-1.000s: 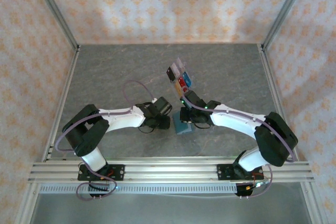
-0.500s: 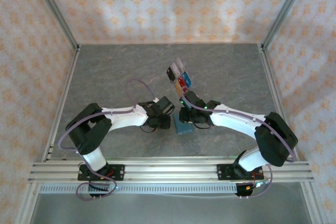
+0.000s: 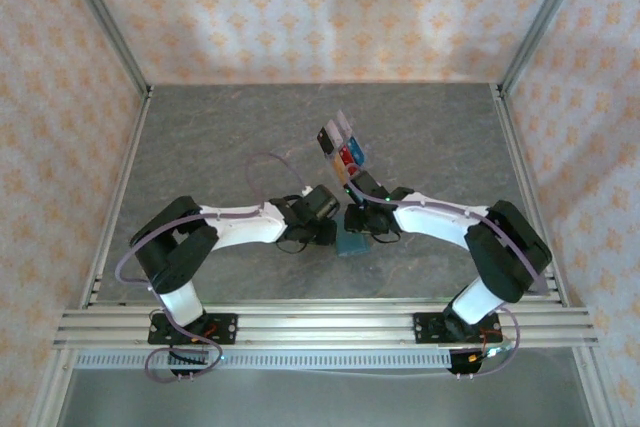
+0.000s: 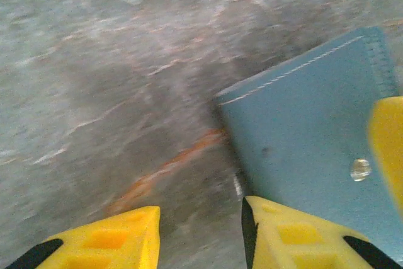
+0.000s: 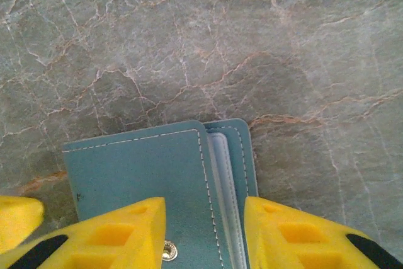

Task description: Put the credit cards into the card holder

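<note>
The teal card holder (image 3: 351, 243) lies flat on the table between my two grippers. In the left wrist view the card holder (image 4: 308, 130) sits to the right, its stud (image 4: 360, 169) showing. My left gripper (image 4: 200, 239) is open over bare table, its right finger (image 4: 296, 237) at the holder's left edge. My right gripper (image 5: 204, 237) is open above the card holder (image 5: 145, 168), its jaws either side of the flap's edge and the pale inner strip. The credit cards (image 3: 345, 155) stand together farther back.
The cards sit in a clear ridged tray (image 3: 343, 125) just behind the right gripper (image 3: 358, 221). Metal frame posts and patterned walls close in the grey marble table (image 3: 220, 137). A rail runs along the near edge (image 3: 320, 325).
My left gripper has moved right, up to the card holder's left edge. The right arm's elbow has swung inward, and its gripper stays over the holder.
</note>
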You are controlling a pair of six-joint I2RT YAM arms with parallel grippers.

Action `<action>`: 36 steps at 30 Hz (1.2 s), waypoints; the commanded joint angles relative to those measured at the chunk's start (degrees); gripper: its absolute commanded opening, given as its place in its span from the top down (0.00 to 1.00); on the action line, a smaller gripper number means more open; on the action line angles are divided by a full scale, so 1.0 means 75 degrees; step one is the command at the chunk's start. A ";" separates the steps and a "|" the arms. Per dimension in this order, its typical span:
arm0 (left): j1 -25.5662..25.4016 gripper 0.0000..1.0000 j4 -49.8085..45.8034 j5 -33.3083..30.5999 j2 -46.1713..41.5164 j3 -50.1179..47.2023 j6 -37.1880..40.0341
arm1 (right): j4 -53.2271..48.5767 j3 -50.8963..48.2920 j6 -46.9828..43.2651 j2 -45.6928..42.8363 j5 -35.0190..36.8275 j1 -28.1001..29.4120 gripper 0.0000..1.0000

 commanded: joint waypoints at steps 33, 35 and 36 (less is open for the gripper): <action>-0.0227 0.67 0.1629 0.0867 0.0857 -0.0001 -0.0337 | 0.0787 -0.0349 0.0237 -0.0199 -0.1543 -0.0233 0.62; -0.0232 0.67 0.1660 0.0889 0.0893 -0.0015 -0.0351 | 0.0763 -0.0356 0.0285 -0.0401 -0.1634 -0.0233 0.61; -0.0233 0.67 0.1665 0.0870 0.0906 -0.0030 -0.0351 | 0.0730 -0.0367 0.0306 -0.0527 -0.1631 -0.0233 0.61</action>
